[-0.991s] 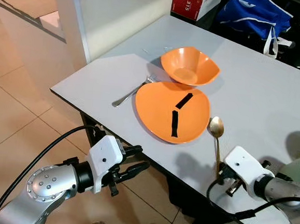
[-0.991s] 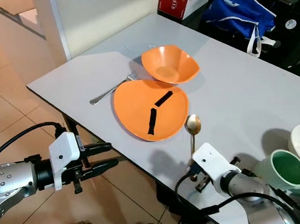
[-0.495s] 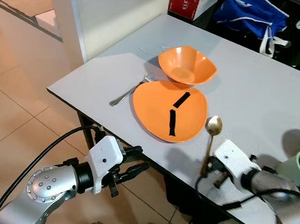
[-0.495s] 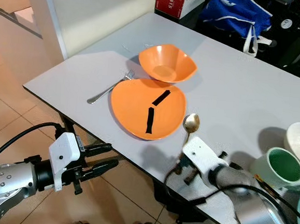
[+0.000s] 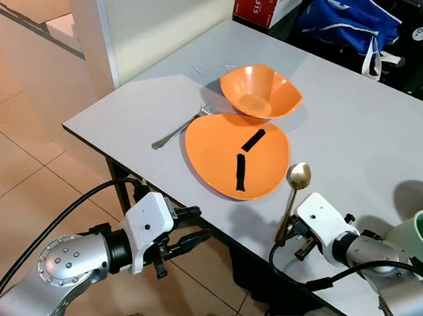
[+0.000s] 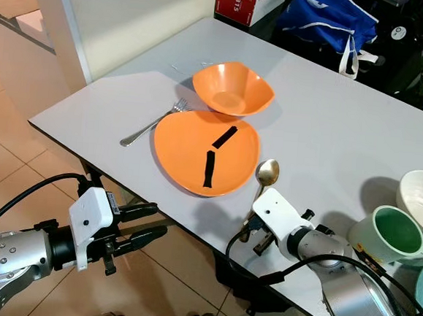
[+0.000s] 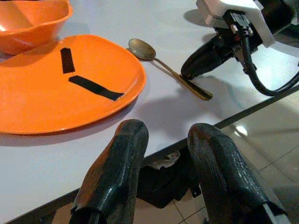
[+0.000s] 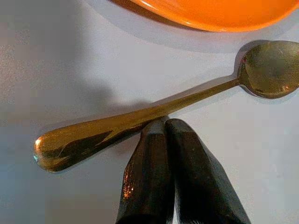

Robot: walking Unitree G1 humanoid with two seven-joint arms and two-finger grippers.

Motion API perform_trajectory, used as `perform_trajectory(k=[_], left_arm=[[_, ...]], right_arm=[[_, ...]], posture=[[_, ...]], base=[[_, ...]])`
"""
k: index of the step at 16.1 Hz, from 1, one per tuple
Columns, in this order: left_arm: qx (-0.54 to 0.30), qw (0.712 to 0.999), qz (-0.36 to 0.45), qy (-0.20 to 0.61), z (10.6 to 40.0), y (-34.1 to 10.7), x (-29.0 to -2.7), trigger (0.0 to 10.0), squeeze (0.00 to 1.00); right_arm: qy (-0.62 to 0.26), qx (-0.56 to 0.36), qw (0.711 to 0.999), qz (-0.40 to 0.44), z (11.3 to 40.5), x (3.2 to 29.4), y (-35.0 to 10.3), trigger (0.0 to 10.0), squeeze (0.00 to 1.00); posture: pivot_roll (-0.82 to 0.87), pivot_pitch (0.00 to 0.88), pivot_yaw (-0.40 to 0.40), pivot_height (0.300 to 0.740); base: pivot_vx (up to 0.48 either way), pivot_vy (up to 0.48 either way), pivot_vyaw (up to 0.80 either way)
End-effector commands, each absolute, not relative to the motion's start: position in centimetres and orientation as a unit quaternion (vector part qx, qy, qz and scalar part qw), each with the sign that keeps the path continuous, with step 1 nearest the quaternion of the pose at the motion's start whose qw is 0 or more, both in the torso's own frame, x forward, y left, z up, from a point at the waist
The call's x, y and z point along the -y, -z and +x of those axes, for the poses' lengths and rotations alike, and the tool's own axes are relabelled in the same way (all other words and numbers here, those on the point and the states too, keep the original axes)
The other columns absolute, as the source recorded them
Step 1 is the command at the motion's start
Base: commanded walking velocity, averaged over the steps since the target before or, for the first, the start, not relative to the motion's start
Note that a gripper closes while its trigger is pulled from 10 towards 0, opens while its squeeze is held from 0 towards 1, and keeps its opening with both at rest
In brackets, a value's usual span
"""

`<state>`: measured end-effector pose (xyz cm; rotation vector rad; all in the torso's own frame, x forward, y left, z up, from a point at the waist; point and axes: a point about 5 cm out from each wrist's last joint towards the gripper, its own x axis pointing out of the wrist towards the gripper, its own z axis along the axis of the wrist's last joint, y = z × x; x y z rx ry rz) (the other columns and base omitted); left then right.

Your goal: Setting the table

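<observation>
On the grey tabletop lies an orange plate with two black strips on it. An orange bowl stands just behind the plate, touching its far edge. A silver fork lies at the left side of the plate. A golden spoon lies at the right side of the plate, with its round end away from the robot.

The right claw is low on the tabletop, and its two black fingers are pressed together with no gap. Their tips touch the spoon's handle from the side, without gripping it.

The left claw hangs in front of the tabletop edge, above the tiled floor. Its fingers stand a little apart and hold nothing.

A green mug and a white bowl stand at the right.
</observation>
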<state>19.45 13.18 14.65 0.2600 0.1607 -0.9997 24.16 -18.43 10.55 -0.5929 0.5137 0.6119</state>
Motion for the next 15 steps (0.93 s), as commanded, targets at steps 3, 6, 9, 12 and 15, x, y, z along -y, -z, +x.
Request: perform_trajectory(k=[3, 6, 9, 12, 15], left_arm=[[-0.071, 0.864, 0.125, 0.483, 19.3, -14.9, -12.9, 10.0, 0.0], [-0.052, 0.903, 0.105, 0.413, 20.7, -15.7, -13.2, 10.0, 0.0], [-0.012, 0.946, 0.078, 0.313, 23.2, -16.9, -13.4, 10.0, 0.0], [0.017, 0.97, 0.059, 0.236, 24.9, -19.5, -13.6, 10.0, 0.94], [0.042, 0.971, 0.073, 0.222, 24.7, -20.8, -14.4, 10.0, 0.87]], right_arm=[[-0.307, -0.258, 0.876, -0.268, 24.2, 17.9, -9.8, 0.0, 0.0], [-0.247, -0.189, 0.92, -0.238, 24.9, 19.5, -14.1, 4.1, 0.0], [-0.145, -0.03, 0.979, -0.142, 26.0, 20.1, -19.9, 10.0, 0.0], [-0.101, -0.005, 0.995, 0.007, 25.1, 17.4, -18.4, 10.0, 1.0], [-0.095, 0.002, 0.994, 0.048, 25.5, 16.0, -18.0, 10.0, 1.0]], posture=[[-0.07, 0.127, -0.067, 0.74], [-0.06, 0.109, -0.074, 0.74], [-0.07, 0.083, -0.044, 0.74], [-0.01, 0.031, -0.022, 0.74], [0.02, 0.008, -0.015, 0.74]], base=[[0.0, 0.0, 0.0], [0.0, 0.0, 0.0], [0.0, 0.0, 0.0], [0.0, 0.48, 0.0], [0.0, 0.48, 0.0]])
